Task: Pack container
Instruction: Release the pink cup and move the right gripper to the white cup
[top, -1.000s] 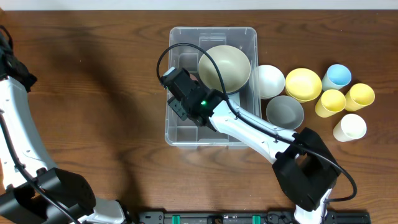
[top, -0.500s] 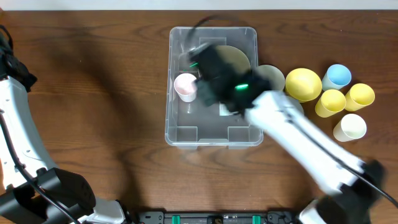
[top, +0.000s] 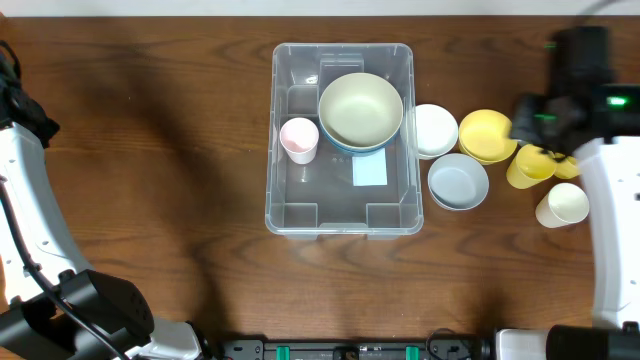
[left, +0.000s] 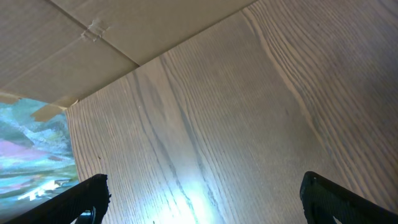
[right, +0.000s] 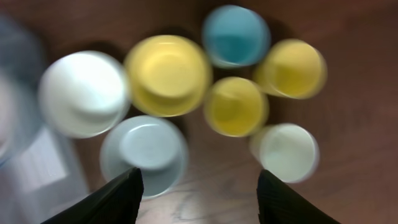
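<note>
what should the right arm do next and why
Probably lower the right gripper onto the middle yellow cup and close on its rim. The gripper is open and empty high above the cups, and the container has room beside the bowl and pink cup.

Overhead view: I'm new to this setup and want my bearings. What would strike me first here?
The clear container sits mid-table, holding a large pale bowl at its far end and a small pink cup by its left wall. Right of it crowd a bright yellow bowl, a white bowl, a grey bowl and several cups. The right gripper hovers open above that cluster.
</note>
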